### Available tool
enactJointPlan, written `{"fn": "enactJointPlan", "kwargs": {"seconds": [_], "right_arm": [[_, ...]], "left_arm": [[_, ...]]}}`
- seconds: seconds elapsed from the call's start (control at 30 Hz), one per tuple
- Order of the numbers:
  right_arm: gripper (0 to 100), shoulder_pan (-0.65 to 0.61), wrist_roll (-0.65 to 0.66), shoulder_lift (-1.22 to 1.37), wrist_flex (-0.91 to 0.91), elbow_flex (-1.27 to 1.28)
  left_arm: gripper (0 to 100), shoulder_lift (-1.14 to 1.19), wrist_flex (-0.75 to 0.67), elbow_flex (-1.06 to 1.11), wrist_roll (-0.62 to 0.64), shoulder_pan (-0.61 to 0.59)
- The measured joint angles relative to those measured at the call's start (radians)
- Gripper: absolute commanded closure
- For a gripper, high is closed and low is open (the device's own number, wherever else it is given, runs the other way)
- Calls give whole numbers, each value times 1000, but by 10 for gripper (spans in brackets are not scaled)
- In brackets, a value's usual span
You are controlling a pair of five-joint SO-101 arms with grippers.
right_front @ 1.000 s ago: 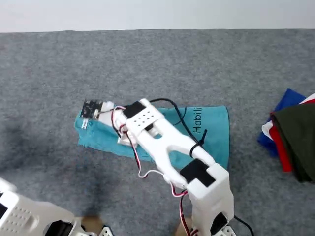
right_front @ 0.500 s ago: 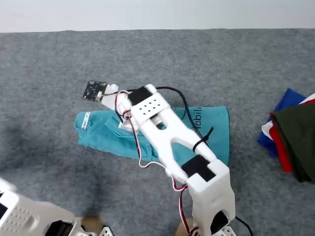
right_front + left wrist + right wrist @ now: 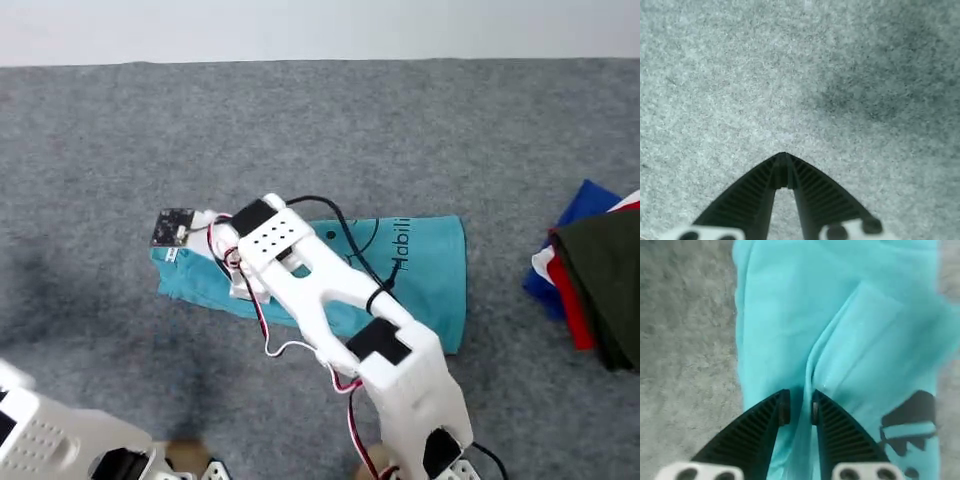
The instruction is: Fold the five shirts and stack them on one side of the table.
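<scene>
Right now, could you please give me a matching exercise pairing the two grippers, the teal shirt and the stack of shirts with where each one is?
Things:
1. left gripper
2. right gripper
3. teal shirt
4. stack of shirts

Places or states:
A. at the right edge of the high view
B. tips either side of a teal fold
C. shut above bare grey table
D. lying mid-table

Pairs: 1-C, 2-B, 3-D, 4-A.
</scene>
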Motion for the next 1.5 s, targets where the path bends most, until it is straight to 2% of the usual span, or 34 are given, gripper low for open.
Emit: {"fn": "enactJointPlan", "kwargs": {"seconds": [0.17, 0.33, 0.53, 0.83, 1.17, 1.5], "right_arm": [[916, 91, 54, 63, -55, -35], [916, 196, 58, 77, -8, -164], [916, 204, 58, 84, 84, -282], [916, 5, 58, 126, 100, -288], [916, -80, 60, 232, -46, -292], [916, -212, 60, 238, 68, -313]], "left_arm": [[998, 0, 0, 0, 0, 0], [998, 0, 0, 0, 0, 0], [998, 0, 0, 0, 0, 3], [998, 0, 0, 0, 0, 9], [998, 0, 0, 0, 0, 9], [998, 0, 0, 0, 0, 9]]}}
